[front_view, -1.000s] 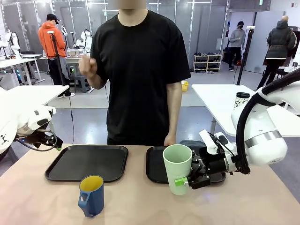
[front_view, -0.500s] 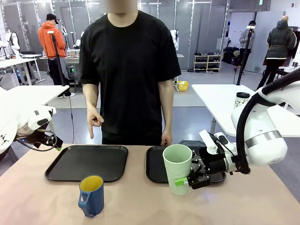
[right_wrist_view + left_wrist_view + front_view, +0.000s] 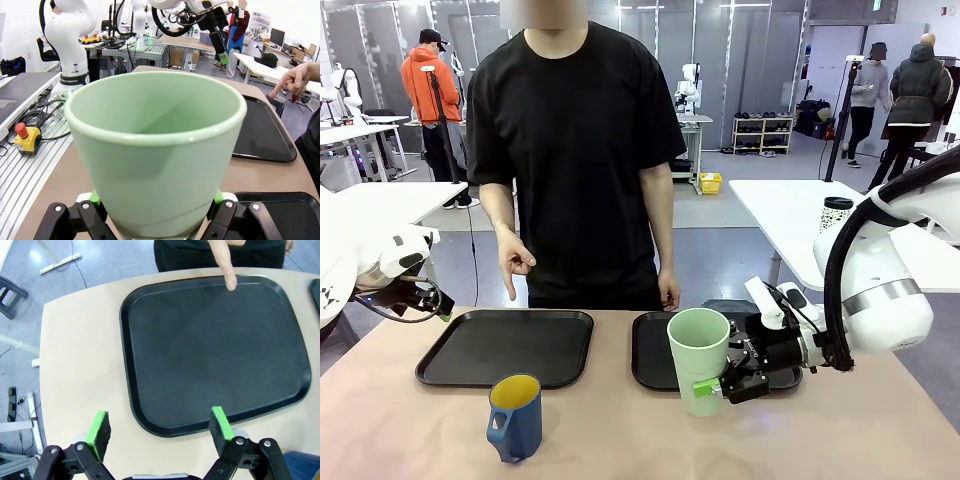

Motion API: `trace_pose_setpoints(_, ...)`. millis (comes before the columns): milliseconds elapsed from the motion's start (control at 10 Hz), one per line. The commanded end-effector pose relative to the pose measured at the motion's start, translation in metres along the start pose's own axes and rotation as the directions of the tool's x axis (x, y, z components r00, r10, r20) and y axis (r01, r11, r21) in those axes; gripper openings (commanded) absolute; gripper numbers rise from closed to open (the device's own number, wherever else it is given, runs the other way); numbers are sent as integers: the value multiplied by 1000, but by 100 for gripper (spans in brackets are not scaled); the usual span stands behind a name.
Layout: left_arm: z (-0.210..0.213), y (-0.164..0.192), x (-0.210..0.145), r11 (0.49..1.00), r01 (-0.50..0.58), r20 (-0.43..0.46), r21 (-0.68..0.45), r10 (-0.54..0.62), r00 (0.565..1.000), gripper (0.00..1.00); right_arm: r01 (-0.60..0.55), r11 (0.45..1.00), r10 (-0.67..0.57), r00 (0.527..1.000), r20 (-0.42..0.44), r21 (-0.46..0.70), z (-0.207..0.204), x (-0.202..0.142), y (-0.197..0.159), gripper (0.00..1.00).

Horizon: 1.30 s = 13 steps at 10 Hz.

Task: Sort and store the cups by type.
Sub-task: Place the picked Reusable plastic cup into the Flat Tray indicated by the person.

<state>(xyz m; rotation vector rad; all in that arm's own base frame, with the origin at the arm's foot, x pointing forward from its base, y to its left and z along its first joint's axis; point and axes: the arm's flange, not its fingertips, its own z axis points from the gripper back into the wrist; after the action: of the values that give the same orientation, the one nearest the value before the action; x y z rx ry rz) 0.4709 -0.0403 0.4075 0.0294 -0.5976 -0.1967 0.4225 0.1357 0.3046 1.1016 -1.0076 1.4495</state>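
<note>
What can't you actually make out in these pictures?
- Front view: the right tray is partly covered by the green tumbler and right gripper.
- Right wrist view: the tumbler's base is cut off by the bottom edge.
- Left wrist view: the blue mug is just a sliver at the corner.

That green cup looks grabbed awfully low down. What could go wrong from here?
1. The right end effector clamps the tall tumbler near its base, so it might tilt or slip when carried.
2. The person's hand points down at the left tray; an arm heading there might bump it.
3. The blue mug stands in front of that tray and could be knocked over in passing.
</note>
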Motion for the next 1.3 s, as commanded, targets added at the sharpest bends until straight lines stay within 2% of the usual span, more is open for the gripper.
trace_pose_setpoints(0,0,1,0,1000,3,2,-1,-3,1000,100,11,1000,-11,1000,15,4,-3,-1,-4,85)
trace_pose_setpoints(300,0,1,0,1000,3,2,-1,-3,1000,100,18,1000,-19,999,31,12,-31,6,-31,85)
trace_pose_setpoints(500,0,1,0,1000,3,2,-1,-3,1000,100,22,1000,-22,1000,0,17,-58,12,-63,85)
trace_pose_setpoints(800,0,1,0,1000,3,2,-1,-3,1000,100,33,999,-33,999,-4,20,-101,18,-112,85)
trace_pose_setpoints(1000,0,1,0,1000,3,2,-1,-3,1000,100,38,999,-38,999,10,10,-135,23,-142,85)
trace_pose_setpoints(1200,0,1,0,1000,3,2,-1,-3,1000,100,36,999,-35,997,62,-8,-162,27,-162,85)
